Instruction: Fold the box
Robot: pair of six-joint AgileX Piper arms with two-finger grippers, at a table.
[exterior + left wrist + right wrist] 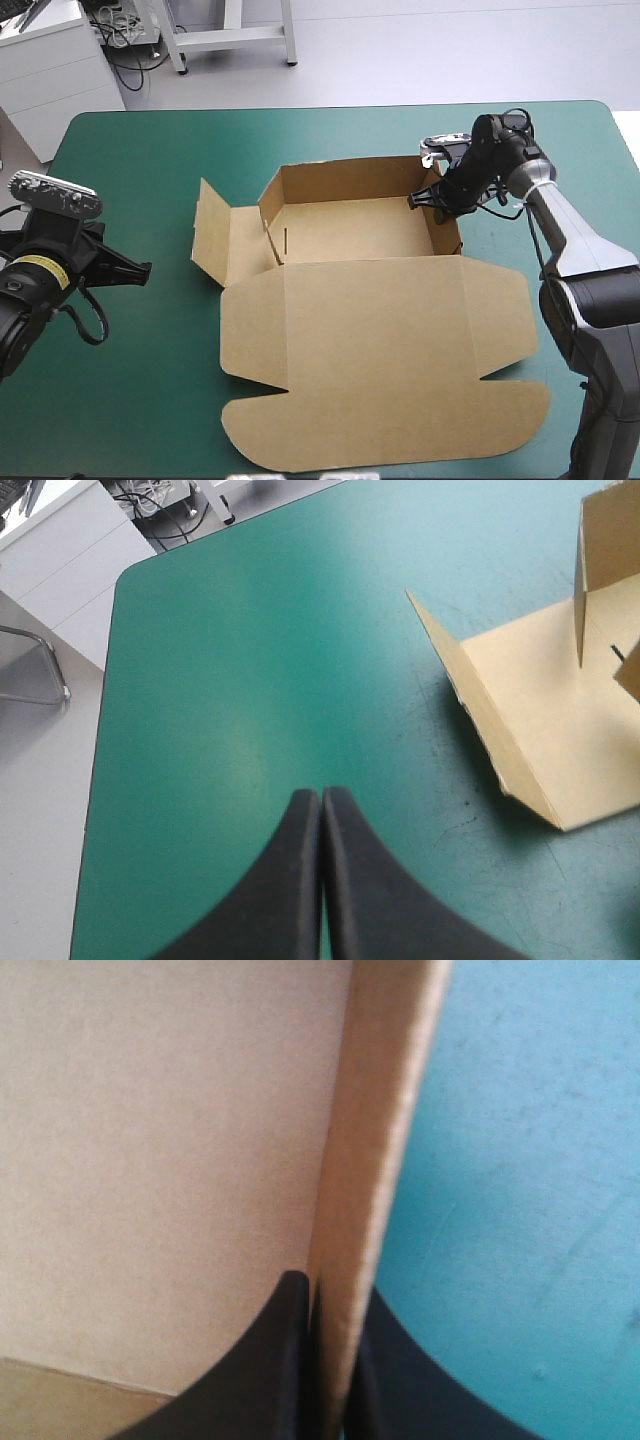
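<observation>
The brown box point(360, 300) lies mid-table as an open tray, its back and right walls raised and its wide lid flat toward the near edge. Its left side flap point(520, 730) stands half raised, untucked. My right gripper point(432, 200) is at the tray's right wall point(365, 1160), one black finger inside and one outside, shut on that board edge. My left gripper point(135, 270) hovers over bare teal-green cover near the table's left edge, well apart from the box; in the left wrist view its fingers point(322, 880) meet in one arch, shut on nothing.
The teal-green table point(150, 160) shows bare cover left of the box and along the far edge. White cabinets point(50, 70) stand beyond the far left corner.
</observation>
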